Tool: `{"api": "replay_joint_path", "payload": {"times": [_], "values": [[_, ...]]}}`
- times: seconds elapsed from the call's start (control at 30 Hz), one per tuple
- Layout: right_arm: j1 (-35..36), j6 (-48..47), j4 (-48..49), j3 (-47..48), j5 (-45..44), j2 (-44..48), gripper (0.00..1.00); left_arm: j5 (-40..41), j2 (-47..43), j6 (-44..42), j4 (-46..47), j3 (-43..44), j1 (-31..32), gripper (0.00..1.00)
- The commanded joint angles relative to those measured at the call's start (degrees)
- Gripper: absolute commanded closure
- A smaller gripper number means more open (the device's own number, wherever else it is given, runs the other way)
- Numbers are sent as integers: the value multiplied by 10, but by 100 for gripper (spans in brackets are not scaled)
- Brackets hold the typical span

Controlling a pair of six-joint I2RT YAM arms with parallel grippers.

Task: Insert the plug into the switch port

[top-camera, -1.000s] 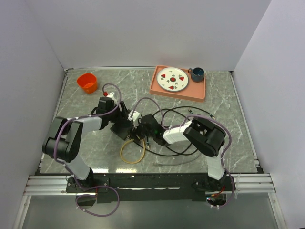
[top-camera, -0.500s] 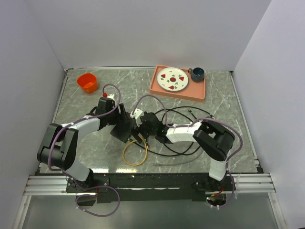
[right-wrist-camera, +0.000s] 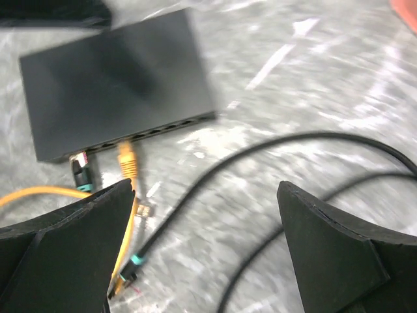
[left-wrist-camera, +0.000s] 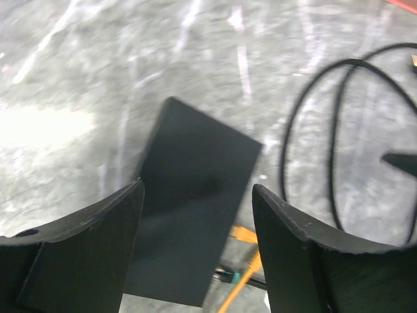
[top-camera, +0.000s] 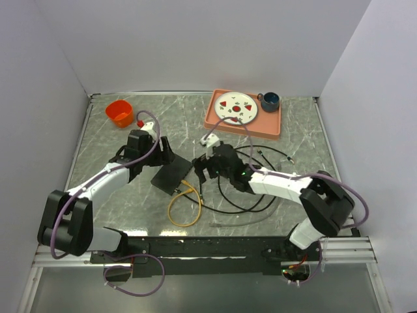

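The flat black switch box lies on the marble table. In the right wrist view its port side faces me. The yellow plug sits with its tip in one port, and its yellow cable loops toward the front. A black plug with a teal collar sits in the neighbouring port. My left gripper is open and hovers over the box's far end, holding nothing. My right gripper is open and empty, just right of the port side, above a black cable.
Black cables coil right of the box, and one loose teal-tipped end lies near the yellow cable. A salmon tray with a plate and a dark cup stands at the back. An orange bowl is at the back left.
My right gripper has let go, opened and drawn back up and to the right from the box. My left gripper has lifted off the box. The yellow plug stays at the port.
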State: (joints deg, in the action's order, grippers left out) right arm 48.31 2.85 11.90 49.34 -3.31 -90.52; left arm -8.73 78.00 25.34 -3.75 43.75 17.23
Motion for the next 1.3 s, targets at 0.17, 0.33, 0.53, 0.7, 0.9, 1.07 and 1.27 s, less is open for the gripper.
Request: {"api": "replay_joint_path", "payload": {"times": [0.17,0.33,0.53,0.7,0.9,1.07,1.27], "values": [[-91,134,-86,-8,0,83,1,-12,-18,-21,19,53,104,29],[-127,147,-116,-19,30,104,1,-11,49,-14,18,98,160,31],[-155,154,-116,-50,30,148,1,6,156,-19,-1,140,205,39],[-166,152,-137,-60,30,172,1,24,226,6,-12,158,221,48],[-178,149,-143,-73,29,200,1,54,251,28,-37,165,236,55],[-183,146,-143,-77,30,208,1,49,267,36,-35,158,244,87],[-183,142,-150,-83,57,217,1,55,280,33,-38,168,246,99]]}}
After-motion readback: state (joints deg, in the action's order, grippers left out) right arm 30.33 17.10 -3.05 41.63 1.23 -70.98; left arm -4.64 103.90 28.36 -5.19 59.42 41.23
